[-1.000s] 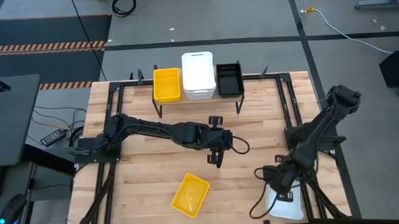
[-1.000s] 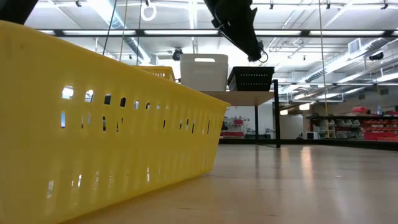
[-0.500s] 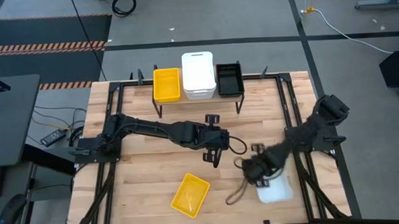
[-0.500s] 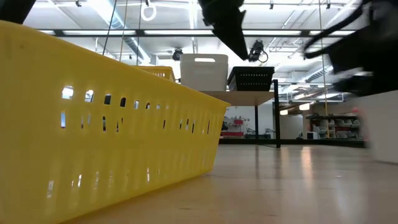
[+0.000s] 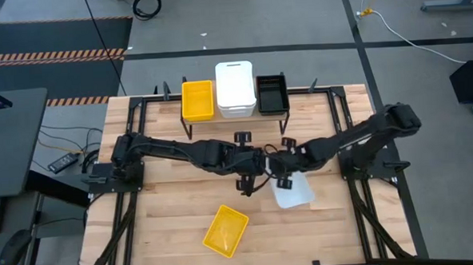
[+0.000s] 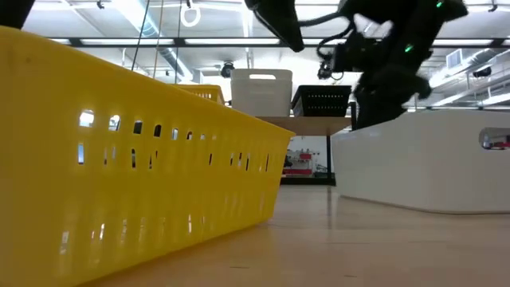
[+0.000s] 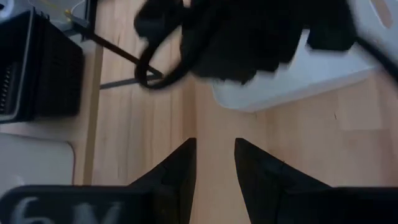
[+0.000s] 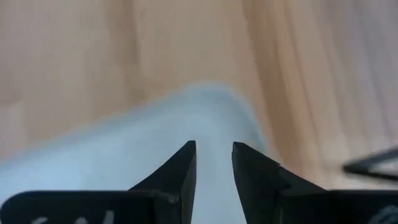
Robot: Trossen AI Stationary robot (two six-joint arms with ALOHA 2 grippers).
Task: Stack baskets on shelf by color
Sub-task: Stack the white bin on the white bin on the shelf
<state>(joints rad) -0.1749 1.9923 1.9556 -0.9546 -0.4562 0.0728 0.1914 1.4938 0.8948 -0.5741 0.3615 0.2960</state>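
Observation:
A white basket (image 5: 295,191) sits at mid table, with my right gripper (image 5: 283,173) part open at its far left end; in the low view this white basket (image 6: 430,159) fills the right side. My left gripper (image 5: 248,169) hovers just left of it, part open and touching nothing, with bare wood between its fingers (image 7: 214,152). A yellow basket (image 5: 226,230) lies on the near table. The shelf (image 6: 315,123) at the far edge carries a yellow basket (image 5: 197,100), a white basket (image 5: 235,89) and a black basket (image 5: 271,93). My right gripper (image 8: 213,152) holds the white basket by the rim (image 8: 205,106) at its far left end, pinched between the two fingers from above, slanting in from the table's right. The basket stays roughly level; I cannot tell whether its bottom (image 6: 422,206) touches the table.
Black frame rails (image 5: 136,133) run along the left and right sides of the table. The two grippers are close together at mid table. The yellow basket (image 6: 119,159) stands right in front of the low camera. Bare wood lies between the shelf and the arms.
My right gripper has swept from the table's near right corner toward the left and far side to mid table, bringing the white basket along with it. My left gripper has drifted slightly toward the left.

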